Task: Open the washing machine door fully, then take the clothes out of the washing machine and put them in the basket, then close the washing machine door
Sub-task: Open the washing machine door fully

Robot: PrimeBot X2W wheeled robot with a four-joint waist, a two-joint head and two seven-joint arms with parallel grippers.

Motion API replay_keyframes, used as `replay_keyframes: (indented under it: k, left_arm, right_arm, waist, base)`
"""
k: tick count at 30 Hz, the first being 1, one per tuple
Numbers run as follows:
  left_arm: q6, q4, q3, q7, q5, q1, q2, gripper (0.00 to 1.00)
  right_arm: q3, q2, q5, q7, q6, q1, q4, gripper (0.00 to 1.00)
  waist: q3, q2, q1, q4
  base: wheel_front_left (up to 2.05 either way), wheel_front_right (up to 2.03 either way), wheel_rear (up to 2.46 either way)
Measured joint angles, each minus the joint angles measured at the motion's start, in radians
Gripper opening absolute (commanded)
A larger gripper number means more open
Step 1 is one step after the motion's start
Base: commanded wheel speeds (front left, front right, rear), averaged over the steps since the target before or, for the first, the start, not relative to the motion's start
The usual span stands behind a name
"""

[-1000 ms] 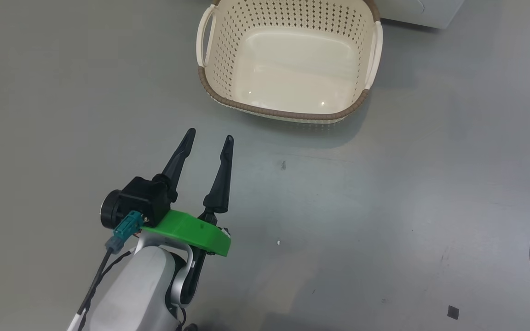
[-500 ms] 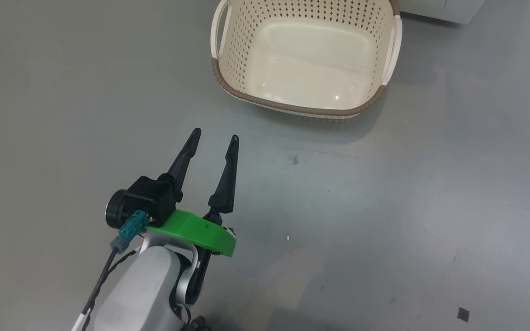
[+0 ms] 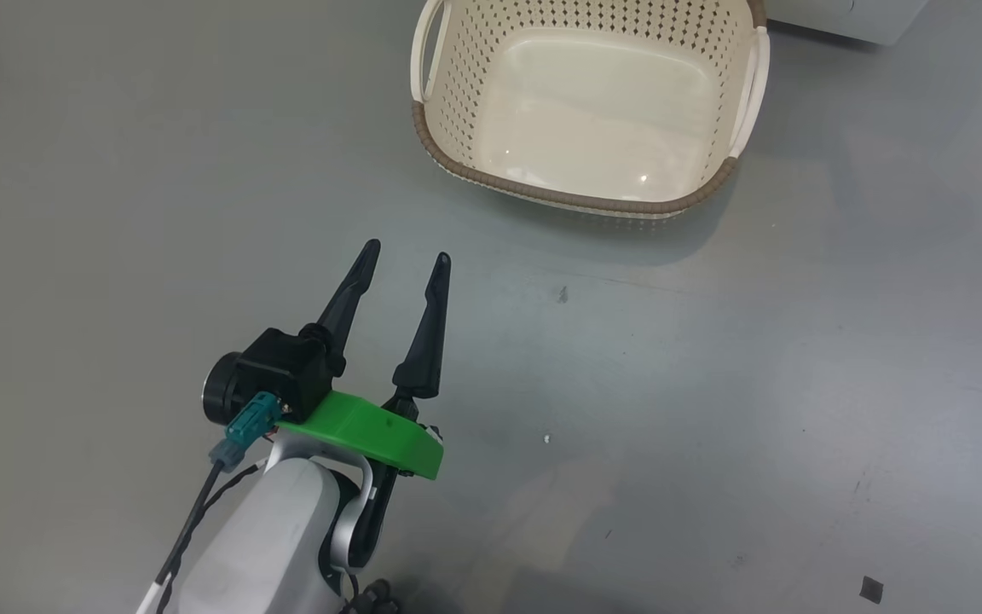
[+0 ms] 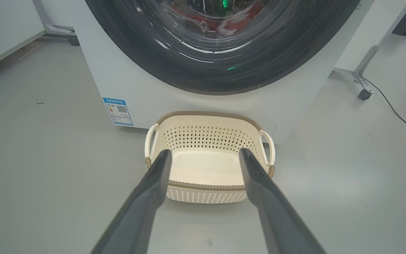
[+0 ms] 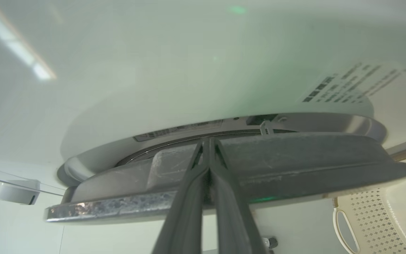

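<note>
Door: the washing machine door (image 5: 294, 158) stands just off the face of the washing machine (image 4: 118, 70). The right wrist view shows a narrow gap along the door's edge, so it is nowhere near fully open.
Right hand: the right hand (image 5: 208, 141) has its two fingers pressed together and holds nothing. The tips sit at the door's edge, by that gap. I judge it is working the door outward.
Left hand: the left hand (image 3: 406, 252) has its fingers wide apart and empty. It hangs above the floor (image 3: 713, 384), pointing toward the basket and well short of it.
Clothes: the clothes (image 4: 238, 19) show red behind the door's glass, inside the machine. None are out.
Basket: the basket (image 3: 576, 198) sits on the floor just in front of the machine, below the door, with nothing in it.
Done: at most the first crack of the door.
Left: swinging the door fully open, moving all the clothes into the basket, and shutting the door.
Change from earlier: the whole head picture has slid, with the basket and a dark floor speck (image 3: 562, 295) both further right. That is the camera turning, not the things moving. The basket is as empty as it was, and the left hand's fingers are as far apart.
</note>
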Motion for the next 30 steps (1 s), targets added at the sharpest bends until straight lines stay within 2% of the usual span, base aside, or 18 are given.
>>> replay_keyframes:
  k: [12,30]
  left_arm:
    - [0.004,-0.007,-0.010,0.000,-0.004,0.000,0.000,1.00]
    - [0.009,-0.014,-0.013,0.000,-0.019,0.000,-0.001,1.00]
  right_arm:
    - [-0.002,-0.030,-0.004,0.068,0.000,-0.070,0.086,0.00]
    - [-0.006,-0.058,0.002,0.170,0.000,-0.094,0.159,0.00]
  waist:
    - [0.011,0.0000,0.0000,0.018]
    - [0.011,0.0000,0.0000,0.018]
  base:
    - [0.00,0.00,0.00]
    - [0.00,0.00,0.00]
